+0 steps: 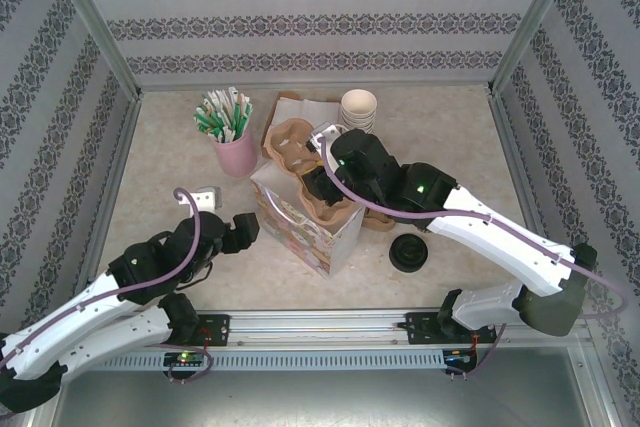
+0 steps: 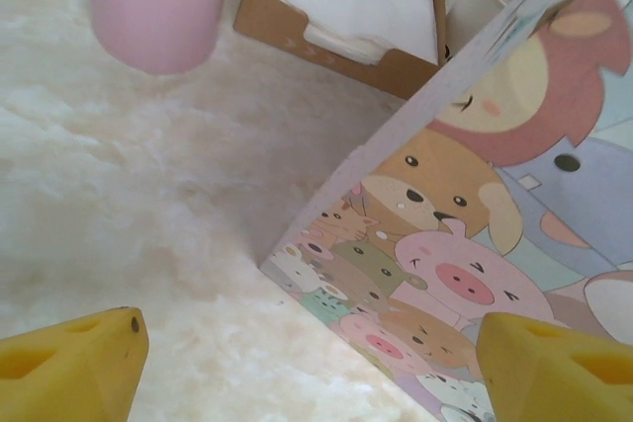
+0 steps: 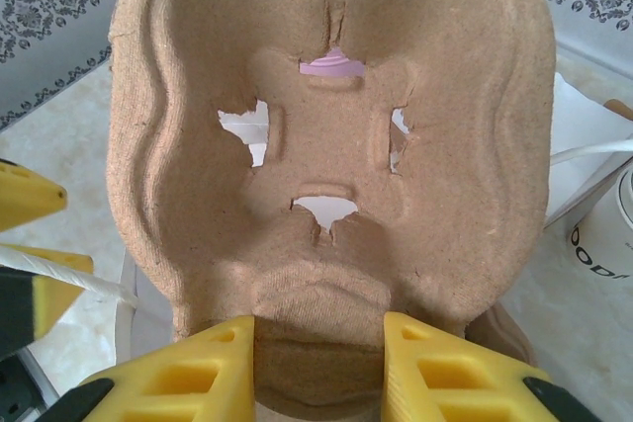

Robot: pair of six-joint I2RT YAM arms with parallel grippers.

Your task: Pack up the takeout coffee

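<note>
- right claw (image 3: 318, 343) is narrow, pinching the middle of a pulp carrier (image 3: 326, 145), held upright over the mouth of the cartoon bag (image 1: 312, 232)
- left claw (image 2: 309, 343) is wide and empty, just beside the bag's near-left corner, not touching it
- takeout coffee: a black lid (image 1: 408, 252) sits on the bench (image 1: 450, 137), right of the bag on the near side. Cannot tell if a cup is under it. If that is the coffee, it is outside the bag and apart from both claws
- risk: carrier looks about as wide as the bag mouth. A corner catching the rim would crumple the paper or drag the bag
- risk: nothing braces the bag while the left claw is open. A downward push from the carrier could tip or slide it
- risk: white rope handle (image 3: 591, 155) lies close to the carrier and could get trapped under it
- risk: if the carrier seats tilted, the cup wells won't be level, and the coffee could lean or spill once loaded
- risk: right forearm runs close to the black lid. A low swing could knock it
</note>
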